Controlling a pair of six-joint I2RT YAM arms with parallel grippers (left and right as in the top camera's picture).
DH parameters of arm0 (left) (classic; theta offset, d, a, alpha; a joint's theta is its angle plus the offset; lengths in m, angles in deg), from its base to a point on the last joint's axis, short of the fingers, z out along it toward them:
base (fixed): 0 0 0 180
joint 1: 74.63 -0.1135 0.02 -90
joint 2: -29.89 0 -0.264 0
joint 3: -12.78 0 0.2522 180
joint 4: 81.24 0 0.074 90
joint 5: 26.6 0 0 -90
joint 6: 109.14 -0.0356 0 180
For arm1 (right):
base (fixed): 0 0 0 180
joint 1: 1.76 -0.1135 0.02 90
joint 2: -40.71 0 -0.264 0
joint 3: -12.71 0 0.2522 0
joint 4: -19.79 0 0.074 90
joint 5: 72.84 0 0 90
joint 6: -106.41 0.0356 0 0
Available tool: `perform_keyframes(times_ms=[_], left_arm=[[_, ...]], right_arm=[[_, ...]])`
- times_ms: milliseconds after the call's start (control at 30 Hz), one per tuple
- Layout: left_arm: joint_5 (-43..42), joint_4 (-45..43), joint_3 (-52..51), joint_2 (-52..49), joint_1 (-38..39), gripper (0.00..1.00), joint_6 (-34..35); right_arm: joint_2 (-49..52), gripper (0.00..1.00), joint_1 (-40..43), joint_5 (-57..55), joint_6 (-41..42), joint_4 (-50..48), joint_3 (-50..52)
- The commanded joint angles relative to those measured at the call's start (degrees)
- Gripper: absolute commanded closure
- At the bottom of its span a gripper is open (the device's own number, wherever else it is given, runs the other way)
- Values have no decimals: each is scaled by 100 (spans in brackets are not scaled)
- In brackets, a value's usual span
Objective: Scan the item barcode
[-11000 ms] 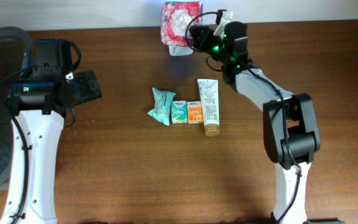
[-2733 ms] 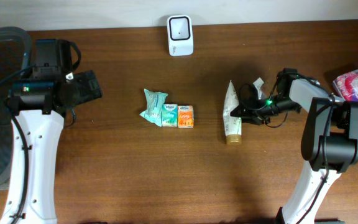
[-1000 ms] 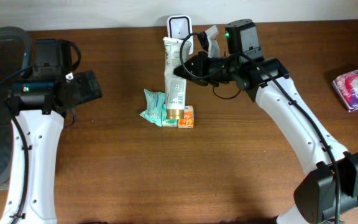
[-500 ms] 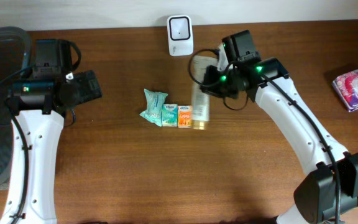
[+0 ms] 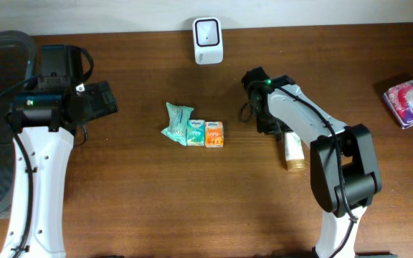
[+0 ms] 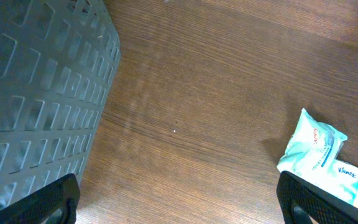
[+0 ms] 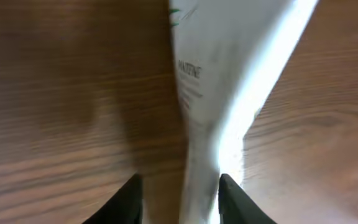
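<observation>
Wooden table (image 5: pixel 156 201) is carrying the tube (image 5: pixel 294 149) — it is lying well right of the scanner (image 5: pixel 208 31), toward the front edge. Left gripper (image 6: pixel 179 202) is hanging spread wide, empty. Right gripper (image 7: pixel 180 199) is straddling the tube — fingers parted, grip released.

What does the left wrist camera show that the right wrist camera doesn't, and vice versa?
Left wrist only: the grey basket, a teal packet with small tissue packs beside it, and the left gripper, wide open. Right wrist only: a white tube, close up, lying between the parted fingers of the right gripper. Both: the brown wooden table.
</observation>
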State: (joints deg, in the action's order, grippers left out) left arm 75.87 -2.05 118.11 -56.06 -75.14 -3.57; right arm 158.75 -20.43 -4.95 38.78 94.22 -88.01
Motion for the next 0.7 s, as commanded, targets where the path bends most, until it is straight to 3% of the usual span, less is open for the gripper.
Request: perform_keyframes(times_ms=[0,67,167,233,333,400,467,567,667], left_arm=[[42,2,20,13,-42,1,-70],[42,2,20,13,-42,1,-70],[42,2,20,13,-42,1,-70],[44,2,20,13,-42,1,-70],[42,2,20,13,-42,1,-70],[44,2,20,13,-42,1,-70],[44,2,20,13,-42,1,-70],[42,2,20,13,-42,1,-70],[42,2,20,13,-42,1,-70]], right_arm=[[-68,61,-13,2262,-479,-90,-385],[-68,59,-11,3095,-592,-28,-619],[-68,56,42,3023,-852,505,-1296],[-68,47,201,2437,-890,820,-1714],[-50,17,507,2135,-1021,896,-1626],[-33,13,717,2138,-1021,782,-1257],[-31,15,780,2168,-1147,374,-763],[-28,26,782,2188,-1187,-424,44],[-28,56,782,2487,-1189,-955,444]])
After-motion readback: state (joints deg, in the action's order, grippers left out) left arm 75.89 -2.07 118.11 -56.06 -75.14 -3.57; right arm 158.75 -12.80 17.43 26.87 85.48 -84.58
